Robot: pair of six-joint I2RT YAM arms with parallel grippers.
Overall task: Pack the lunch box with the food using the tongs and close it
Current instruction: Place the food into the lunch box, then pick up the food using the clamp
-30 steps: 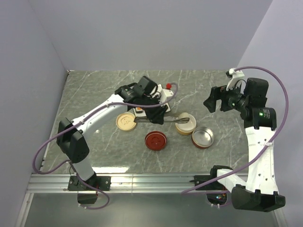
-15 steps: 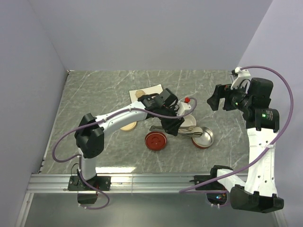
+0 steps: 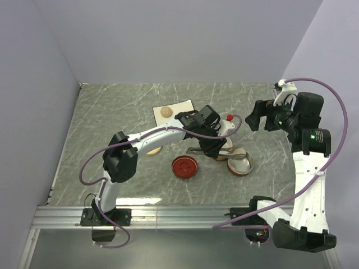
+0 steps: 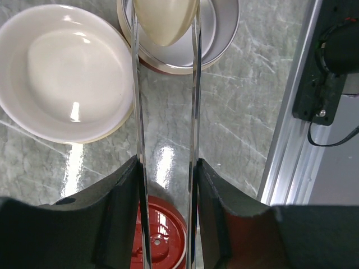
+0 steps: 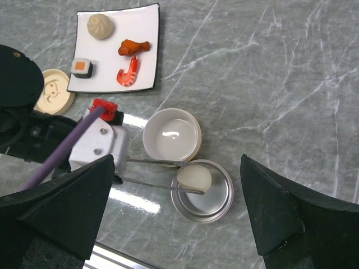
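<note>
Top external | left arm [image 3: 157,133] stretched rightward, jaws gripping tongs [image 4: 138,112] pinching egg [image 4: 165,19] over tin [image 4: 224,33] | right jaws wide

VIEW left wrist | left pincer [image 4: 167,171] clamped on both arms of the tongs [image 4: 137,112] | tong tips grip the white egg [image 4: 164,19] over the open silver tin [image 4: 221,33] | white bowl [image 4: 64,73] just beside tin, left | red lid [image 4: 165,235] below tongs, at pincer | marble desk [image 4: 247,112] | aluminium rail [image 4: 286,140] at right

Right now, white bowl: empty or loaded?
Empty. The white bowl shows a bare glossy inside in both wrist views; the egg is pinched in the tongs over the metal tin beside it.
</note>
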